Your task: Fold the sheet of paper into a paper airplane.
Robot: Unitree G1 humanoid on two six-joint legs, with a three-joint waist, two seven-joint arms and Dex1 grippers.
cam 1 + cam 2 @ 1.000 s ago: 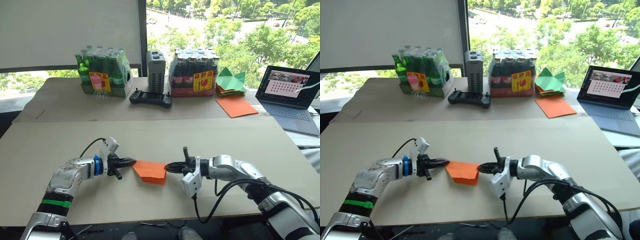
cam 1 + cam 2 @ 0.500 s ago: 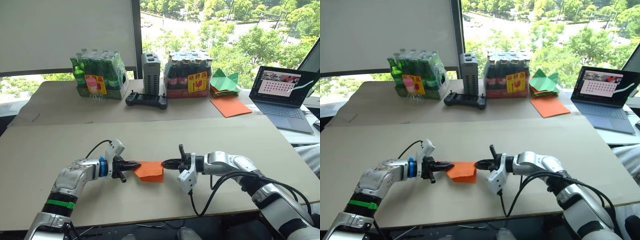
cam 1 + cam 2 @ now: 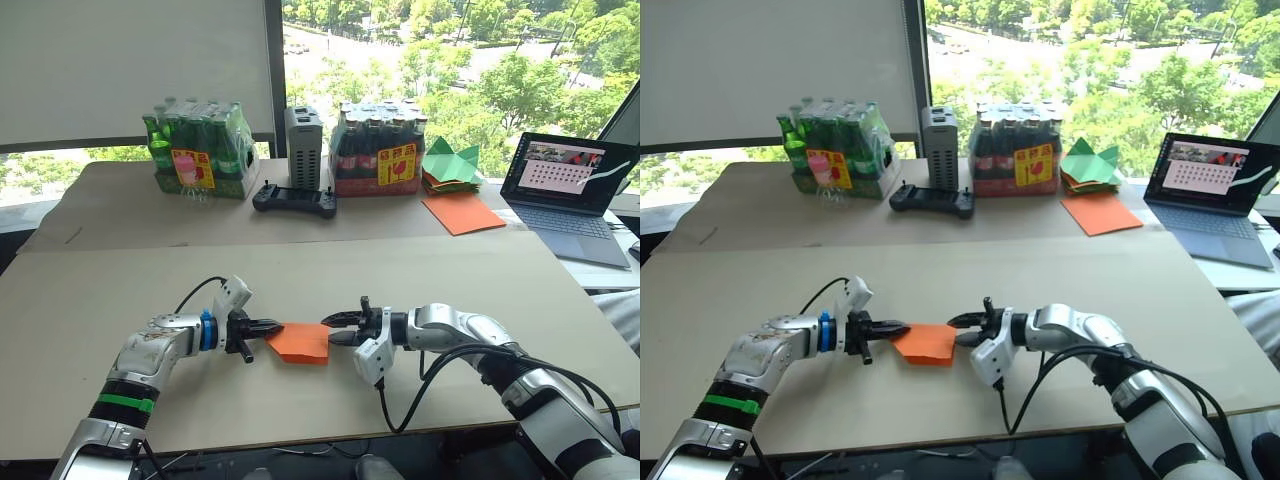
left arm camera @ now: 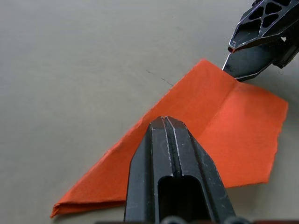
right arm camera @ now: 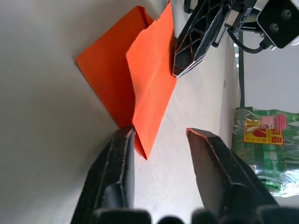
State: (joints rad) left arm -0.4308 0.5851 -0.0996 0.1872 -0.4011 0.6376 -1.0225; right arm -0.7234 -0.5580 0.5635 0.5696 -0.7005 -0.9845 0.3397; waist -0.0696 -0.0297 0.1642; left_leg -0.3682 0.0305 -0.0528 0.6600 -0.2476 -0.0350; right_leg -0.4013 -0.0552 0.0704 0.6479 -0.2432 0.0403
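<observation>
On the near worktop (image 3: 420,275), in the head views, the folded sheet of paper (image 3: 301,342) lies between the two end effectors; the left end effector (image 3: 272,326) is closed on its left edge; the right end effector (image 3: 334,329) stands spread at its right edge, holding nothing. In the left wrist view, closed fingers (image 4: 174,163) overlap the paper; in the right wrist view, parted fingers (image 5: 119,163) flank its corner.

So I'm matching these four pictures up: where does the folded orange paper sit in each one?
Left eye view: sheet of paper low centre, between both grippers.
Right eye view: low centre, again between them.
Left wrist view: spread across the middle.
Right wrist view: upper centre.
Shared landmark: the left gripper at the paper's edge.
</observation>
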